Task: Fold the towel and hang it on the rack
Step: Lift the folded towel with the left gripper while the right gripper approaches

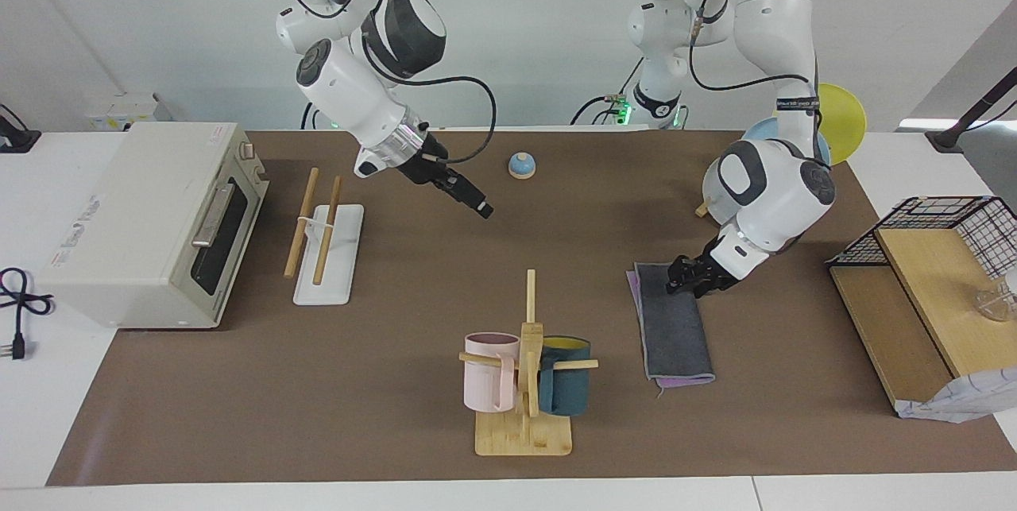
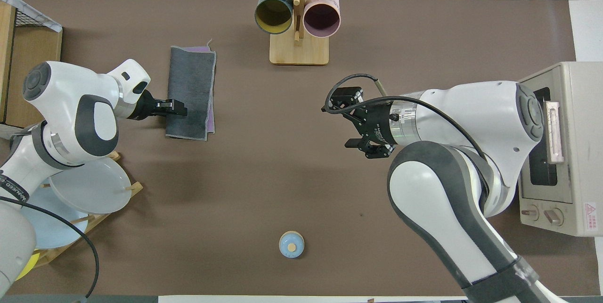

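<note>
The left gripper (image 1: 685, 280) is pressing down on the robot-side edge of the folded dark grey and purple terry towel (image 1: 675, 326); whether its fingers are pinching the cloth I cannot tell. The towel is lying flat at the left arm's end of the table, beside the bamboo mug stand (image 1: 524, 423). The right gripper (image 1: 481, 209) is hanging spread over bare brown mat (image 1: 397, 384), near the two-rod wooden rack (image 1: 322, 237).

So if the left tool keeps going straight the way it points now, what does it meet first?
The towel: the left tool is low at its edge, pointing across the grey cloth. Whether it already touches is unclear.

Bare mat (image 1: 413, 296) (mug stand (image 1: 524, 384) aside) before rack (image 1: 322, 245)
</note>
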